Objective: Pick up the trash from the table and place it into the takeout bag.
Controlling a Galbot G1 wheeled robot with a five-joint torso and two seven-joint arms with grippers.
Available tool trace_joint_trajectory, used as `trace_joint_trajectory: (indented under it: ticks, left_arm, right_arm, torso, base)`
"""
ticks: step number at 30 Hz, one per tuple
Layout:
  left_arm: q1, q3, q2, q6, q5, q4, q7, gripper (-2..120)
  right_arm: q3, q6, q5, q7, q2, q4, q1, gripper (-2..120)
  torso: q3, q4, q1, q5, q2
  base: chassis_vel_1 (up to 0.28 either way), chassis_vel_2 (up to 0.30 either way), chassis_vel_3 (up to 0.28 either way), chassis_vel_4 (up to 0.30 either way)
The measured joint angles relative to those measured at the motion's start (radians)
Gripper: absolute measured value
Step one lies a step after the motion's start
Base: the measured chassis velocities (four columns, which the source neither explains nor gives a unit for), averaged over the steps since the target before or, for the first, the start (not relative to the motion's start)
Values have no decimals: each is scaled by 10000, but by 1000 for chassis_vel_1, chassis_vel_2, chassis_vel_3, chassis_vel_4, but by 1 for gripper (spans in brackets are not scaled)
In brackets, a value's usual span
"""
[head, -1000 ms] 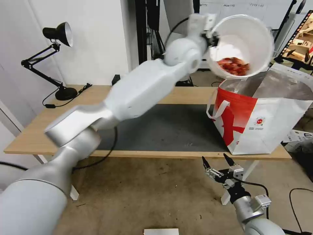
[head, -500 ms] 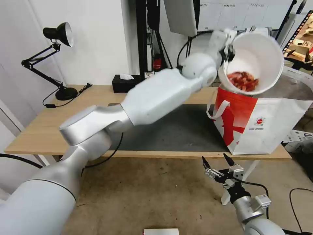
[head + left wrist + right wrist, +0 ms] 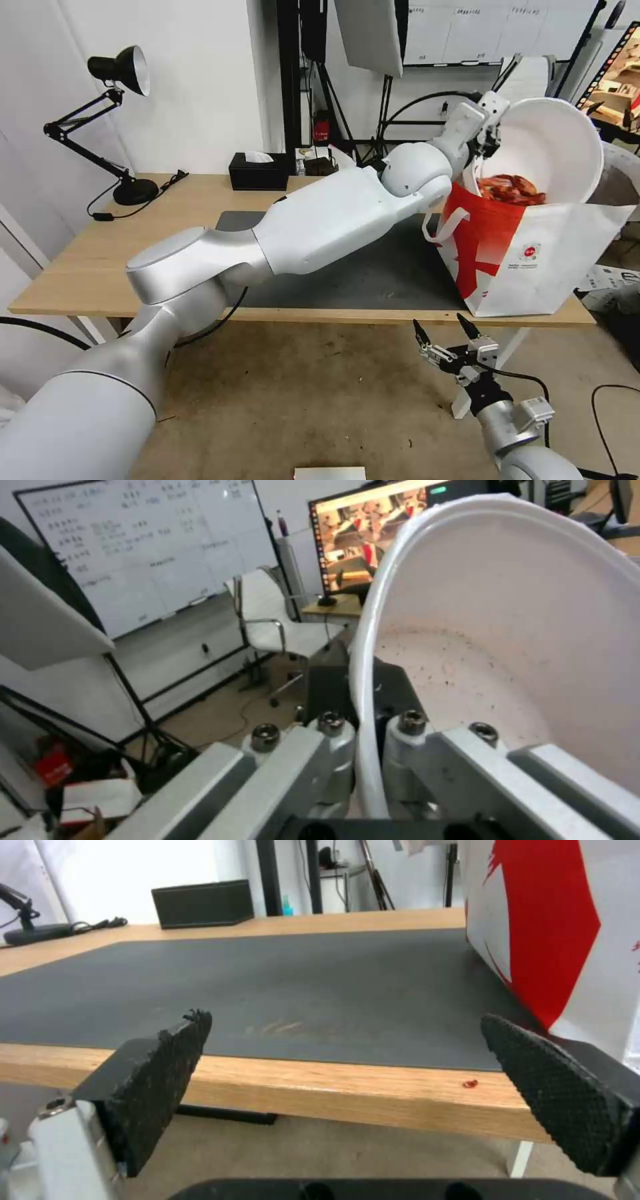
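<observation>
The trash in hand is a white round bowl (image 3: pixel 553 143) with red crayfish shells (image 3: pixel 513 189) inside. It is tilted on its side and sits low in the mouth of the takeout bag (image 3: pixel 533 257), a white-and-red tote at the right end of the table (image 3: pixel 80 267). My left gripper (image 3: pixel 487 137) is shut on the bowl's rim (image 3: pixel 363 690), one finger inside and one outside. My right gripper (image 3: pixel 442 329) hangs open in front of the table's front edge, level with the dark grey mat (image 3: pixel 280 985) and beside the bag (image 3: pixel 567 935).
A black tissue box (image 3: pixel 259 171) stands at the table's back edge, a black desk lamp (image 3: pixel 113 120) at the back left. My left arm spans the mat from left to right. A small red crumb (image 3: pixel 470 1084) lies on the wooden front edge.
My left arm has carried the tilted bowl to the right and down, from above the bag's near edge into its open mouth. The right arm has not moved.
</observation>
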Motion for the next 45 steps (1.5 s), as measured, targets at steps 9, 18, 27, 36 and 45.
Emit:
trace_joint_trajectory:
  ticks: [9, 18, 27, 36, 45]
  left_arm:
    - [184, -114, 31, 449, -845, -313, -222, 37]
    - [462, -304, 810, 541, -1142, -1358, -612, 72]
    - [1959, -842, 3916, 522, -1181, -4197, -1182, 99]
    - [6708, -4423, 7398, 226, 138, -7359, -929, 100]
    - [12934, -8817, 8232, -798, 2499, -9116, -598, 100]
  right_arm:
    - [0, 0, 0, 0, 0, 0, 0, 100]
    - [0, 0, 0, 0, 0, 0, 0, 100]
    - [0, 0, 0, -2, 0, 0, 0, 100]
    - [0, 0, 0, -1, 0, 0, 0, 100]
    - [-1, 1, 0, -1, 0, 0, 0, 100]
  torso:
    - [0, 0, 0, 0, 0]
    - [0, -4, 0, 0, 0]
    - [0, 3, 1, -6, 1]
    - [-1, 4, -1, -7, 1]
    - [-2, -2, -2, -1, 2]
  base:
    - [0, 0, 0, 0]
    - [0, 0, 0, 0]
    - [0, 0, 0, 0]
    - [0, 0, 0, 0]
    - [0, 0, 0, 0]
